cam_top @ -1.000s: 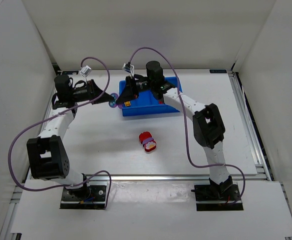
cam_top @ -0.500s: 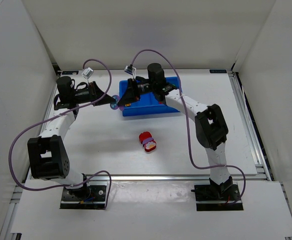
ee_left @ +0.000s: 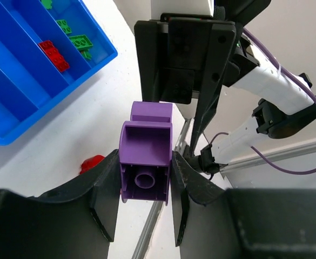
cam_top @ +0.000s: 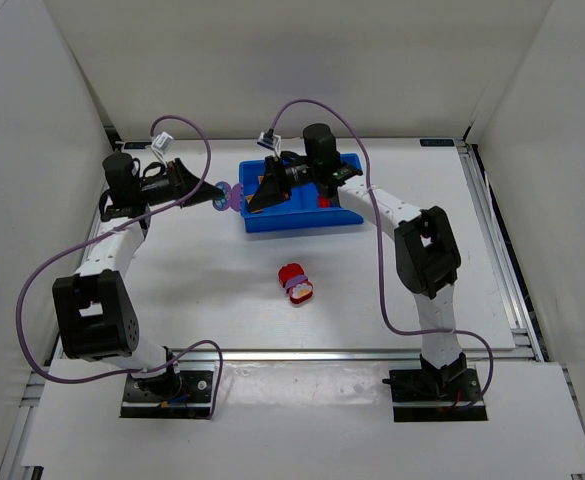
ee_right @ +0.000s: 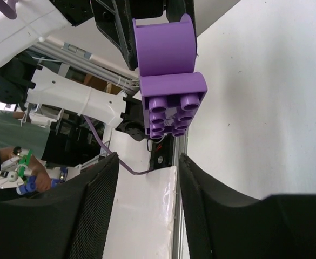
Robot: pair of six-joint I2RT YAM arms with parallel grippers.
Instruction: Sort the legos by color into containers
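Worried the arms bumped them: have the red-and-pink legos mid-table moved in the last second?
No. The red-and-pink legos lie where they were, with the same gap below the near wall of the blue tray.

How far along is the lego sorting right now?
Done: green bricks and a red brick lie in separate compartments of the blue tray. In hand: the left gripper holds a purple brick beside the tray; the right gripper is open. Left: the red-and-pink brick on the table.
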